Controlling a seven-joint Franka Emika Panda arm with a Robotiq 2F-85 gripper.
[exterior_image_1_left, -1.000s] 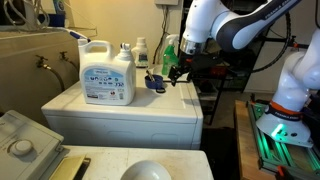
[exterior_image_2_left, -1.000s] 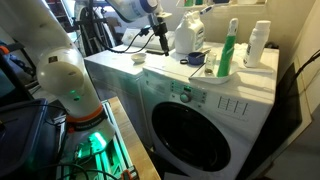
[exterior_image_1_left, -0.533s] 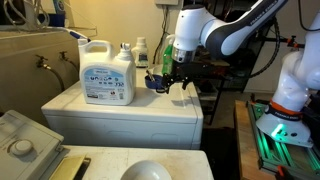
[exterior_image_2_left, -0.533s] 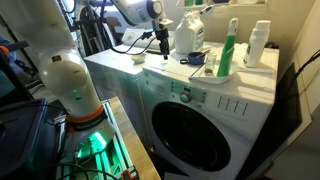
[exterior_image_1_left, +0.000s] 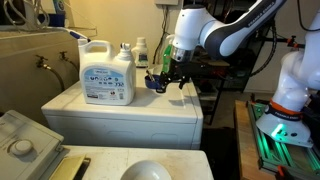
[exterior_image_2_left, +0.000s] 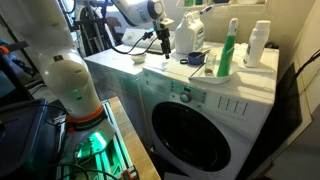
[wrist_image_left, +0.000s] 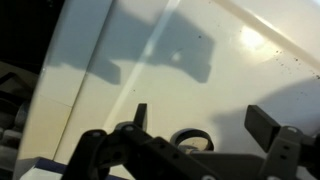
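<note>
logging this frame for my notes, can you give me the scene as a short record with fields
surface: top of a white washing machine
gripper: open, low over the top, holding nothing
nearest thing: small blue object, perhaps a scoop, beside the gripper; contact cannot be told
also on top: large white detergent jug, green bottle, white bottle
wrist view: fingers apart, dark ring on the white surface between them

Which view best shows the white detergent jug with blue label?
An exterior view: white plastic detergent jug whole, blue label facing camera. In an exterior view the jug is small, side-on. Wrist view: absent.
</note>
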